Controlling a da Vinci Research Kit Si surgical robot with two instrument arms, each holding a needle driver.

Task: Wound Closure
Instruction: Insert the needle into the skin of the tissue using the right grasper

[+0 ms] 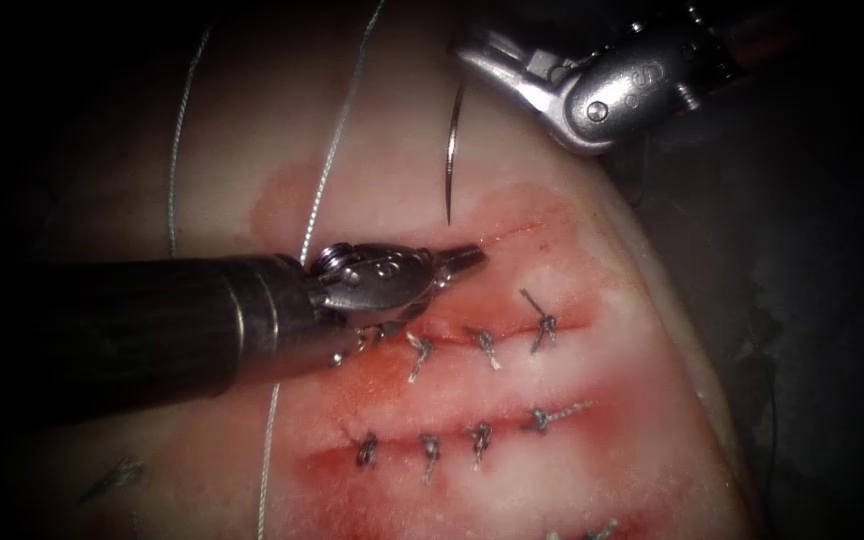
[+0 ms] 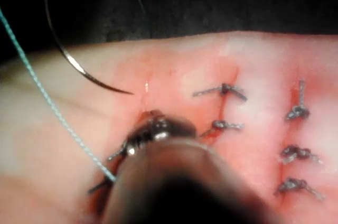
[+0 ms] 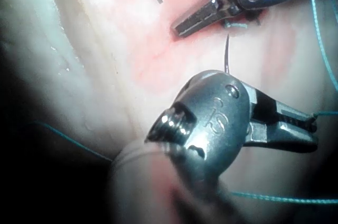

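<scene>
My right tool [image 1: 479, 50] reaches in from the upper right, its jaws shut on the curved needle [image 1: 449, 150] near its thread end. The needle hangs free above the tissue [image 1: 252, 130], tip pointing down at the left end of the uppermost cut [image 1: 522, 232]; it is not in the tissue. My left tool [image 1: 467, 260] lies across from the left, jaws shut with nothing in them, tip just below the needle point. The thread [image 1: 337, 140] runs over the tissue behind the left tool. The left wrist view shows the needle [image 2: 68, 60] arcing toward the left tool [image 2: 150, 119]. The right wrist view shows the right tool [image 3: 303, 131] and the needle [image 3: 227, 55].
Two lower cuts are closed with rows of knotted stitches [image 1: 487, 345] [image 1: 477, 435], ringed by red fluid [image 1: 512, 390]. A second strand of thread [image 1: 174, 170] lies at the far left. The tissue's edge [image 1: 692, 330] drops off to the right.
</scene>
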